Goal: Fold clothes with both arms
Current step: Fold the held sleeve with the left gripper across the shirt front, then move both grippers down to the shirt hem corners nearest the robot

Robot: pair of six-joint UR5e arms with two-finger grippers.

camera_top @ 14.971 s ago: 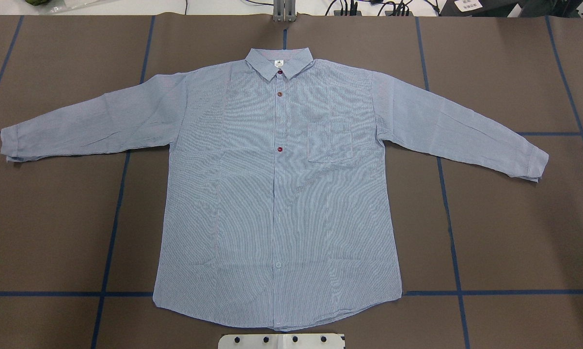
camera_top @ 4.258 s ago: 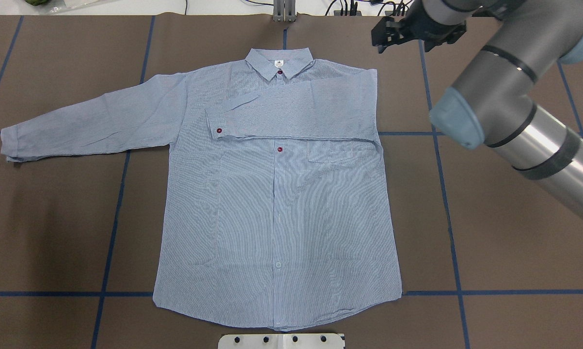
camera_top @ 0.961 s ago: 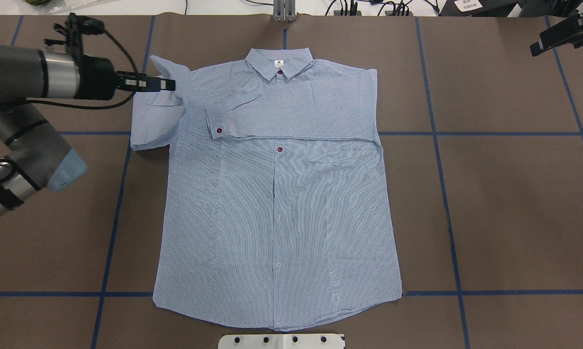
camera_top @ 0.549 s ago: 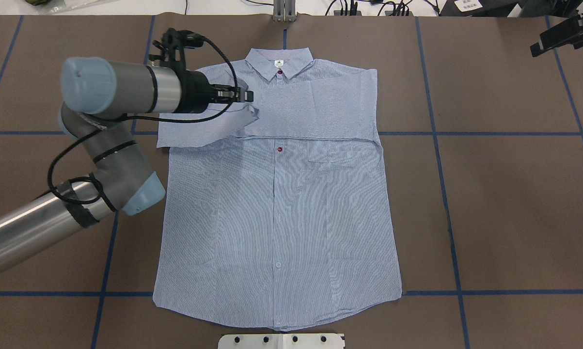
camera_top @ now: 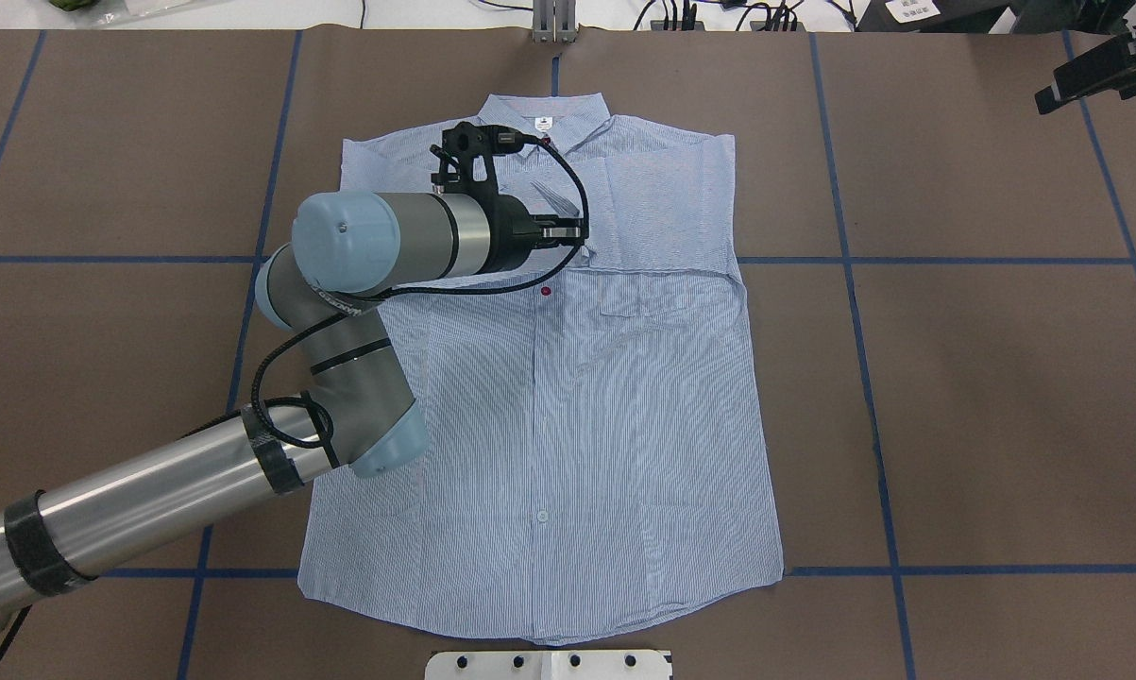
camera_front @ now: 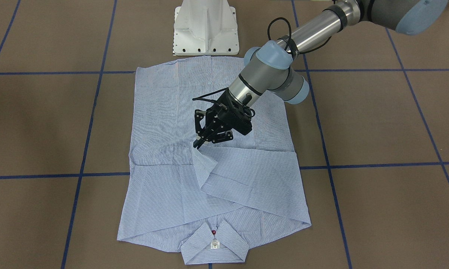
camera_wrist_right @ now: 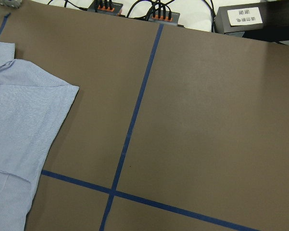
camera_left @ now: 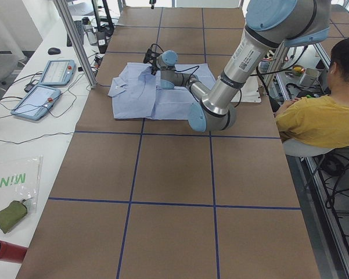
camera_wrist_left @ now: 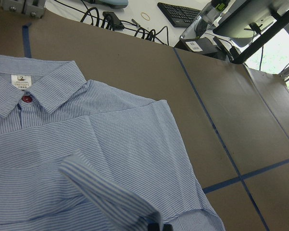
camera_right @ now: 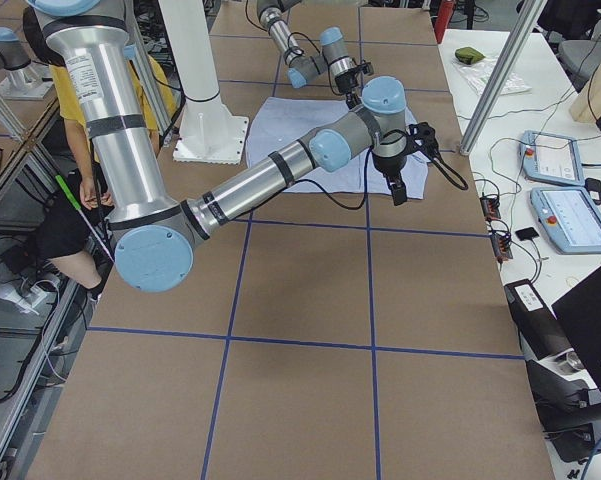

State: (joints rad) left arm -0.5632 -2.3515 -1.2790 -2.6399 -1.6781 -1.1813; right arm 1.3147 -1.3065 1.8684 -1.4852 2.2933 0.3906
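Pale-blue striped fabric shirt looks soft, floppy, light; best grabbed at cuffs/hems. L claw pinched shut on sleeve cuff. R claw: open, empty.

I count one shirt, my two arms, the left arm and right arm, one pedestal, two tablets and one person

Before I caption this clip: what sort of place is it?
Probably a robotics lab: the left arm over a shirt on a tape-gridded table, teach pendants alongside, and a seated operator.
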